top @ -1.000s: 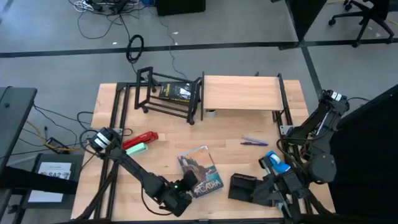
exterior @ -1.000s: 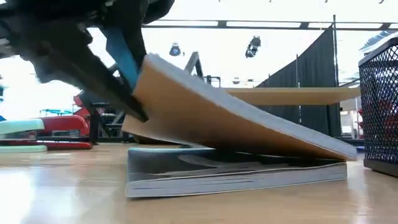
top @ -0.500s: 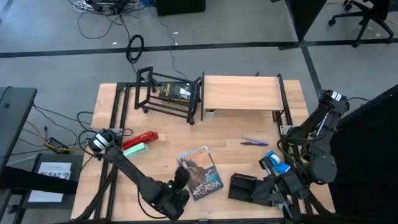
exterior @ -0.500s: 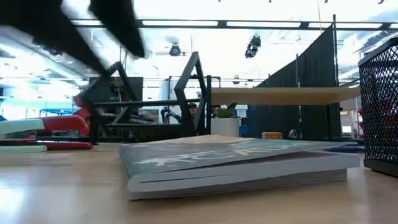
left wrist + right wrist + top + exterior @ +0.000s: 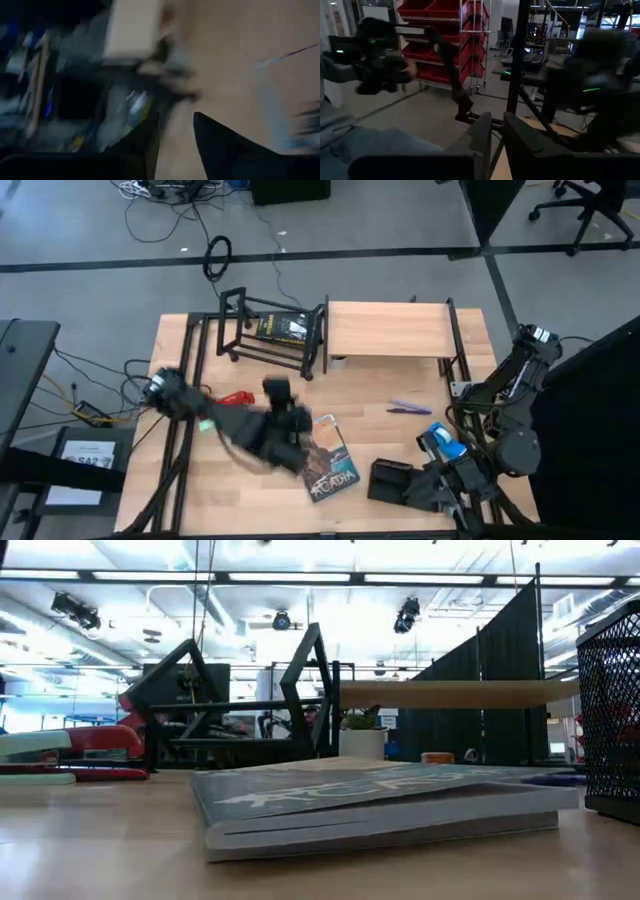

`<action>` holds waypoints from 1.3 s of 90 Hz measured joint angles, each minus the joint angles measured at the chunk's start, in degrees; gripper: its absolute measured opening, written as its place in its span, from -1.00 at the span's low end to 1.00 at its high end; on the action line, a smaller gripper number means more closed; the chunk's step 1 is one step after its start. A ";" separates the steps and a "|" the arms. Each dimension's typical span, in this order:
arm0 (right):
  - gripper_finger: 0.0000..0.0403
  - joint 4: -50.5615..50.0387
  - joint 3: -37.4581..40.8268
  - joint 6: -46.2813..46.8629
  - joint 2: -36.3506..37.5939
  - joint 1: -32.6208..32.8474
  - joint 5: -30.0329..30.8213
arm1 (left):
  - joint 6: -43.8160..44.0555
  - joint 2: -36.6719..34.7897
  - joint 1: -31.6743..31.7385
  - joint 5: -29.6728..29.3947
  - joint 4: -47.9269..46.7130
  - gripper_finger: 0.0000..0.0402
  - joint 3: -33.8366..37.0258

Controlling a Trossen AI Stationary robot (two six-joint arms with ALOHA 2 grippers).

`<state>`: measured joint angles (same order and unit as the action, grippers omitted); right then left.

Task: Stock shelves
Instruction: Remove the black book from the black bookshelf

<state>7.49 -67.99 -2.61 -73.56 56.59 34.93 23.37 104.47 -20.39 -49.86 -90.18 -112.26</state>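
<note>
Looking straight down, the high view shows the left arm stretched across the tabletop (image 5: 180,480), its end effector (image 5: 283,412) blurred and sitting just beside the upper left corner of a book (image 5: 326,456) that lies flat near the middle; whether its fingers are apart cannot be told here. Behind it a red stapler (image 5: 236,397) lies on the wood. At the far edge stand the 2 shelves: a black tube-frame rack (image 5: 272,332) with a dark yellow-lettered book (image 5: 283,328) leaning inside it, and, touching its right side, a wood-topped shelf (image 5: 388,330). A purple pen (image 5: 410,407) lies in front of the wood-topped shelf. The right arm waits at the table's right front corner, its end effector (image 5: 400,482) beside a black mesh tray (image 5: 387,478).

From table height, the low view shows the book (image 5: 380,805) closed and flat, with the black rack (image 5: 240,705) and the wooden top (image 5: 450,692) behind it, the stapler (image 5: 95,745) at the left and the mesh tray (image 5: 610,710) at the right edge.

The left wrist view is heavily smeared, yet the 2 dark fingers (image 5: 145,142) stand apart with nothing between them.

The right wrist view looks into the room, where red bins (image 5: 445,30) fill a rack; its fingers (image 5: 482,135) sit a narrow gap apart, holding nothing.
</note>
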 joint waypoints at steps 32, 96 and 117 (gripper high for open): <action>-0.90 -1.79 0.00 1.03 -1.03 0.32 -0.13 | -29.55 -4.99 29.35 20.86 2.29 -0.47 12.79; -0.90 -1.64 0.00 -0.55 -1.09 0.17 -0.08 | -52.40 -4.97 46.06 17.00 26.07 -0.29 37.15; -0.90 -1.63 0.00 -1.54 -1.09 -0.90 -0.05 | -54.70 -4.97 46.15 17.71 25.06 -0.30 32.78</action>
<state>5.86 -67.99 -4.15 -74.65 55.69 34.88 -31.33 99.50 25.76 -32.15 -65.12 -79.47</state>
